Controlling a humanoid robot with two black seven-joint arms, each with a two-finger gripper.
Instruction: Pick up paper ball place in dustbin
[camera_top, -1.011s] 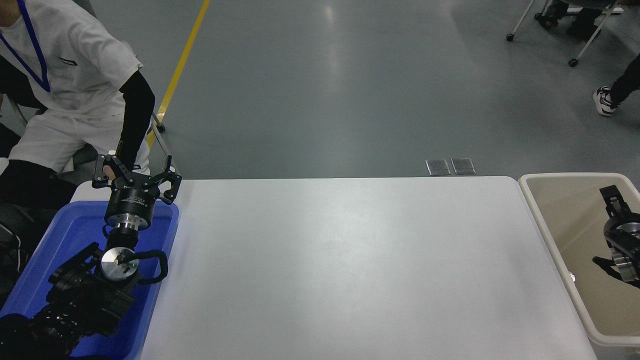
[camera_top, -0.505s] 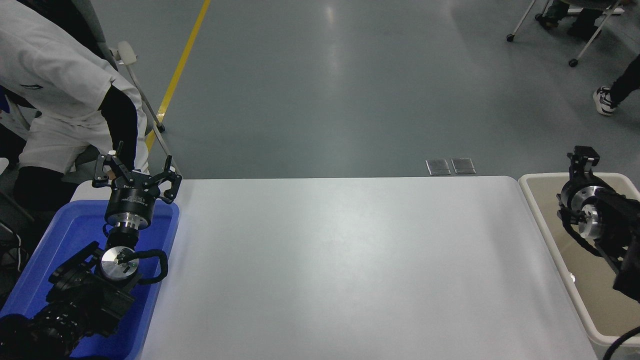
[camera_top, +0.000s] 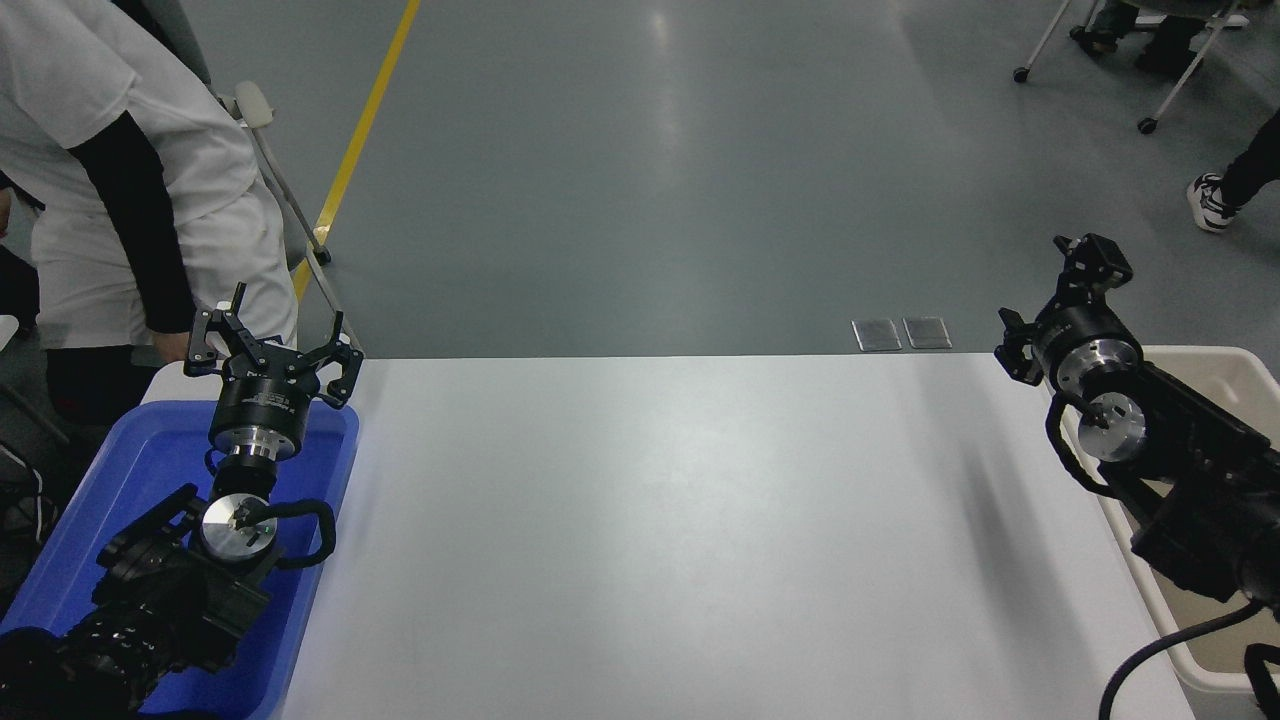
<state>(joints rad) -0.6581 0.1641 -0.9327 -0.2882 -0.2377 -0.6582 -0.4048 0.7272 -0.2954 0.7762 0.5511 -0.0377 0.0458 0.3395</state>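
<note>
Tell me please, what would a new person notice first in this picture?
Most striking are the two black arms: the left gripper hangs open over the far end of the blue tub at the left, and the right gripper is raised above the far left corner of the beige dustbin at the right edge. Between them the white table shows no paper ball. A person in white stands at the far left.

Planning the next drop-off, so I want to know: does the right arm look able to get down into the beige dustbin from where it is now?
Probably yes. The right gripper hangs above the dustbin's far left corner, the bin is open-topped, and nothing covers it. Only the arm itself overlaps it.
</note>
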